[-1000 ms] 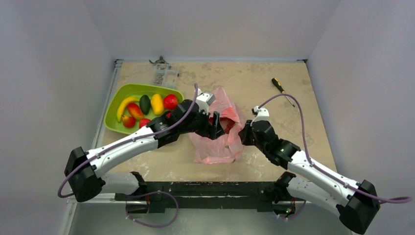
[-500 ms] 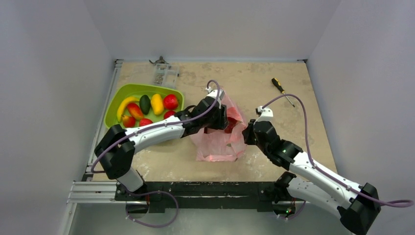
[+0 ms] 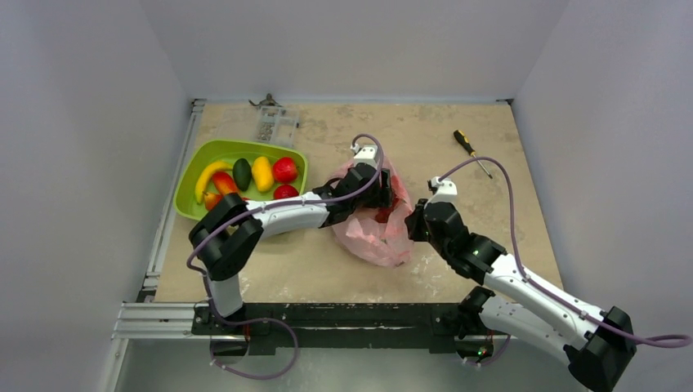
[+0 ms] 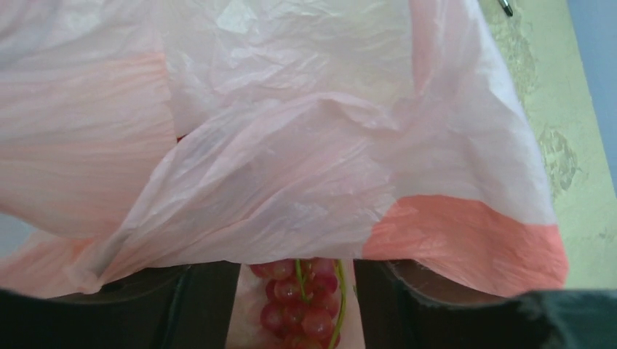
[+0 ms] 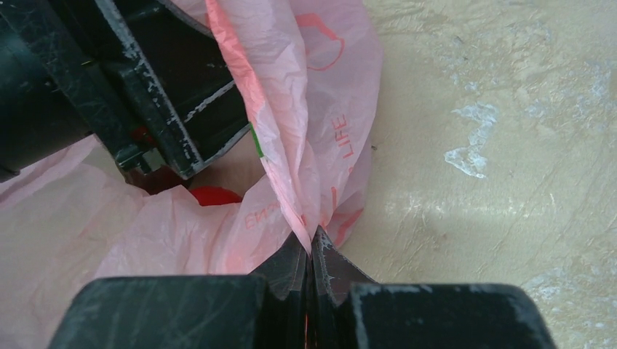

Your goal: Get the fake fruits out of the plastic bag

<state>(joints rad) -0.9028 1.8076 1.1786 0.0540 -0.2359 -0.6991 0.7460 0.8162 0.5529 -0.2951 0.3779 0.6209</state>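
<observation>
Mottled beige table (image 3: 458,175), grey walls (image 3: 82,122)

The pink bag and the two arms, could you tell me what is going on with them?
The right gripper is pinched shut on an edge of the plastic bag, holding it. The left gripper has reached into the bag; its wrist view shows a grape bunch between its fingers, though a firm grip is unclear. Several fake fruits already lie in the green tray.

Even, diffuse light, soft shadows throughout. The thin translucent pink crinkled plastic bag (image 4: 291,167) glows backlit; the dark left end effector (image 4: 295,309) edges sit blurred.
</observation>
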